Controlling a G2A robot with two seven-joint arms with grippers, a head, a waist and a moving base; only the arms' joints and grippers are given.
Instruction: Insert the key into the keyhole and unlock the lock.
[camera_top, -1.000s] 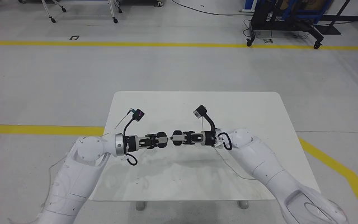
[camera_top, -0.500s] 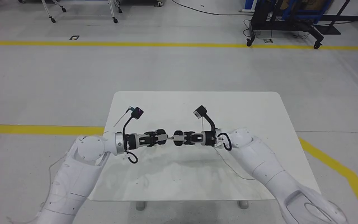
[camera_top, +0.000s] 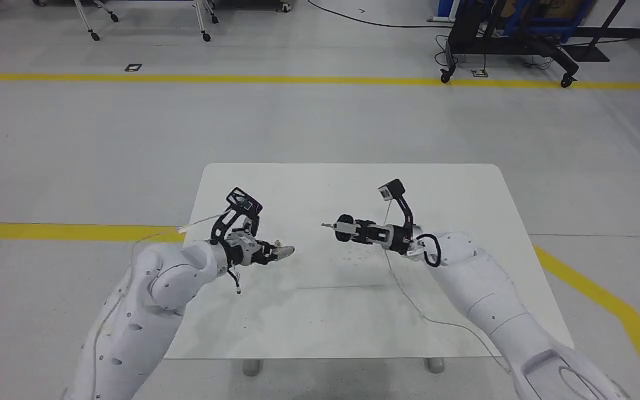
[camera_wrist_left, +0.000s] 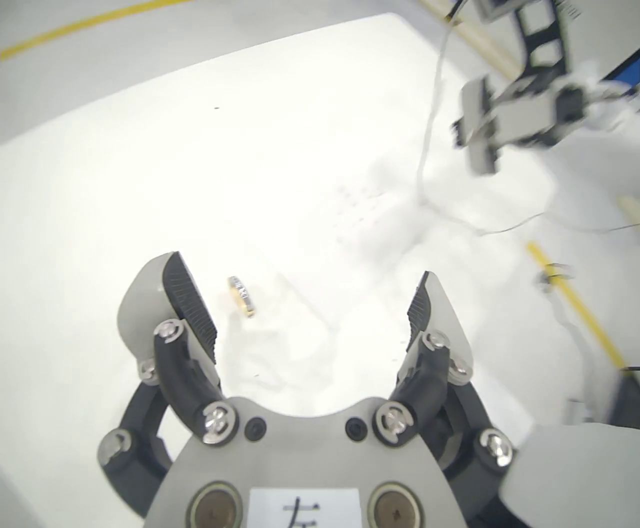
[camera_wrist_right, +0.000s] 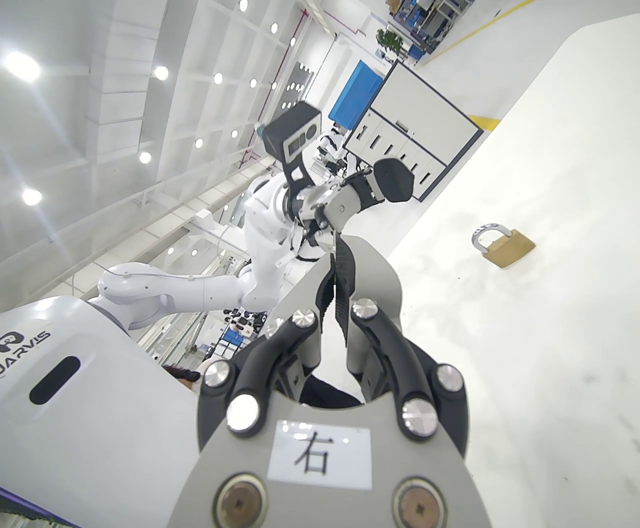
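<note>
A brass padlock with a silver shackle stands upright on the white table. The left wrist view shows the padlock edge-on, just beyond my left gripper, which hangs open over the table with nothing between its fingers. In the top view, my left gripper is left of the table's centre. My right gripper is held above the table to its right, shut on the key, whose thin tip pokes out toward the left arm. The right gripper's fingers are pressed together. I cannot tell whether the shackle is open.
A thin white cable runs from the right arm down onto the table. Bare tabletop surrounds both grippers. Yellow floor lines and wheeled racks lie well beyond the table.
The grippers were joined at the table's centre, lock against key. They have drawn apart: the left opened and dropped toward the table with the padlock now standing there; the right pulled back rightward.
</note>
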